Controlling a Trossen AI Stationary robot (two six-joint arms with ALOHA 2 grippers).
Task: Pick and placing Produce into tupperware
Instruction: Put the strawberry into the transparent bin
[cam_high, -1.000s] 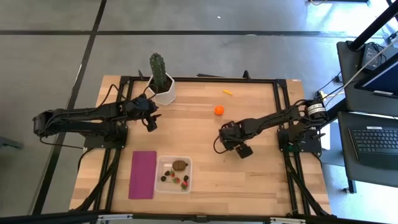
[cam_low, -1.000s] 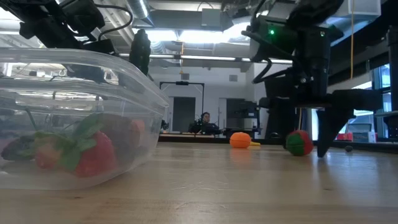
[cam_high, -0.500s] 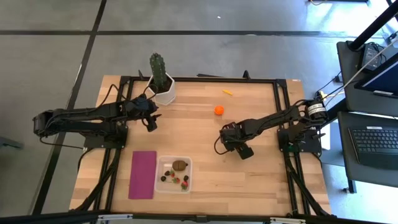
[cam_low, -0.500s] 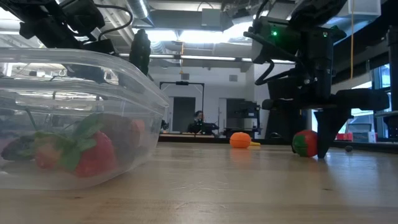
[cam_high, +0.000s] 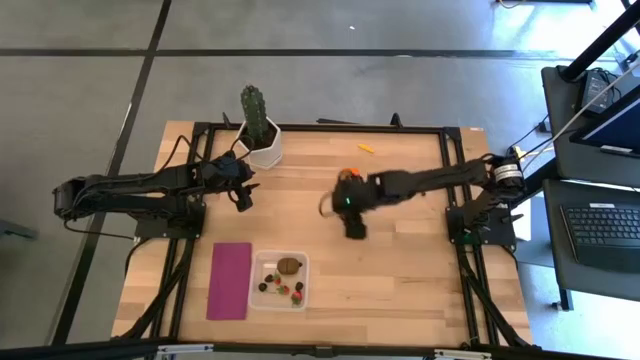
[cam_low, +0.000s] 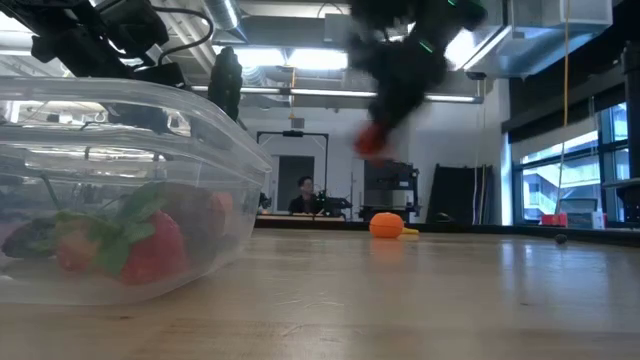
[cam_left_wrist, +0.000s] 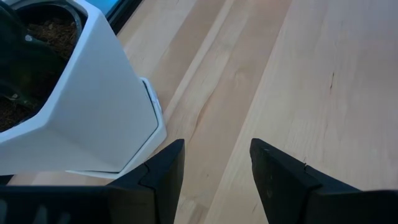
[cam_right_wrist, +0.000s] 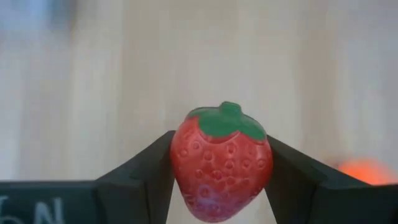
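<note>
Green cactus (cam_high: 254, 103) in white pot (cam_high: 266, 150) at the table's (cam_high: 400, 270) far-left corner; magenta rectangle (cam_high: 230, 281) near the front edge.

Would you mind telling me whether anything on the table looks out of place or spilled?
Nothing stands out. The clear plastic tub sits upright with fruit inside, the right gripper holds a red strawberry, and the small orange ball waits on the wooden table.

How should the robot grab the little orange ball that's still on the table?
Probably from straight above, pinching the round orange ball across its widest middle: it is round all over, so any lower or higher grip might slip. It sits on the wooden table, and the thin yellow piece lies apart from it.
</note>
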